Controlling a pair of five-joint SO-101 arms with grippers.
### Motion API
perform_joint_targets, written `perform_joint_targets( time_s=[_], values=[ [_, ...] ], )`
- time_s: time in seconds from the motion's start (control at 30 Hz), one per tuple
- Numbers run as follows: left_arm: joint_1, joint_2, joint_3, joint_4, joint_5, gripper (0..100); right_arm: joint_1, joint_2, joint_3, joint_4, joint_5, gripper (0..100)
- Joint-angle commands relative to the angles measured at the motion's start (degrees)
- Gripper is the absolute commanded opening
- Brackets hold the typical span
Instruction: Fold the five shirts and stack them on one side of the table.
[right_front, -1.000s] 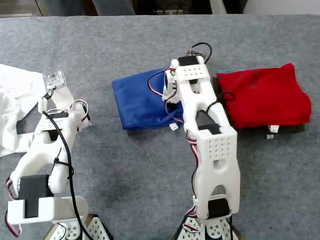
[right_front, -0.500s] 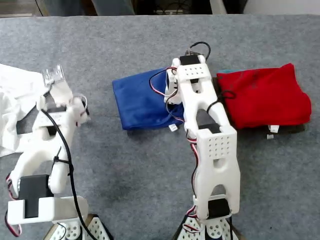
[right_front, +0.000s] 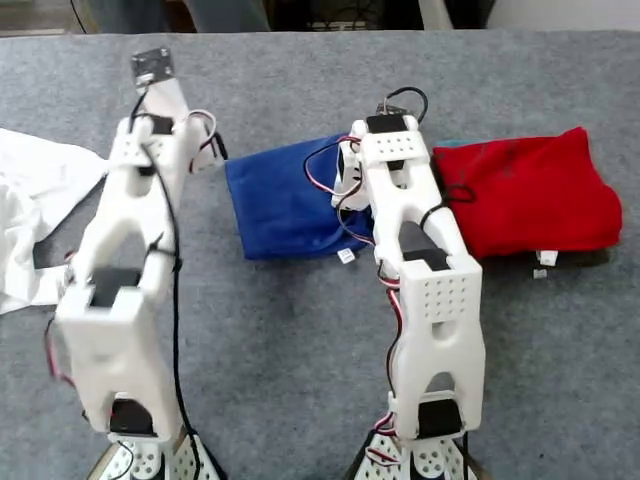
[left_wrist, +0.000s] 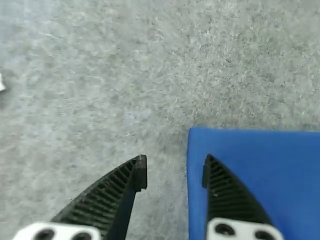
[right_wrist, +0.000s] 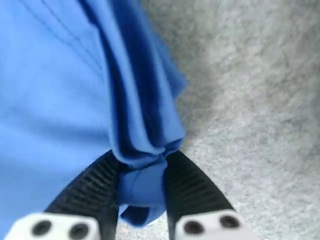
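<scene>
— How is the left claw found?

— It is held parted, with nothing gripped. Bare grey table is seen between its fingers. One finger is set over the edge of the blue shirt and the other over the table. Whether the cloth is touched cannot be told.

— And the right claw?

— It is closed on the blue shirt. A bunched fold at the shirt's edge is pinched between the two fingers, and a small tuft is pushed out behind them. The rest of the shirt is spread flat on the table, away from this claw and toward the left one.

— Where are the other shirts placed?

— A red shirt is laid folded just beside the right claw, on the side away from the blue shirt. It is stacked on a dark cloth, of which a strip is seen along one edge. A white shirt is left crumpled and unfolded, well apart from the left claw and on its side away from the blue shirt.
</scene>
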Motion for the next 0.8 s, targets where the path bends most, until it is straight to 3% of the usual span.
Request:
perform_joint_targets(
  time_s=[0.0, 0.13, 0.33, 0.77],
  values=[
    [1.8, 11.4, -23.4, 10.5, 0.4, 21, 1.1, 0.7, 2.9, -0.9, -0.6, 1.3],
    [3.2, 22.7, -44.0, 22.6, 0.4, 21, 1.1, 0.7, 2.9, -0.9, -0.6, 1.3],
    [3.5, 38.1, -65.0, 28.2, 0.4, 21, 1.1, 0.7, 2.9, -0.9, -0.6, 1.4],
    [2.3, 45.0, -68.4, 30.8, 1.0, 21, 1.1, 0.8, 2.9, -1.5, -0.6, 1.4]
  ],
)
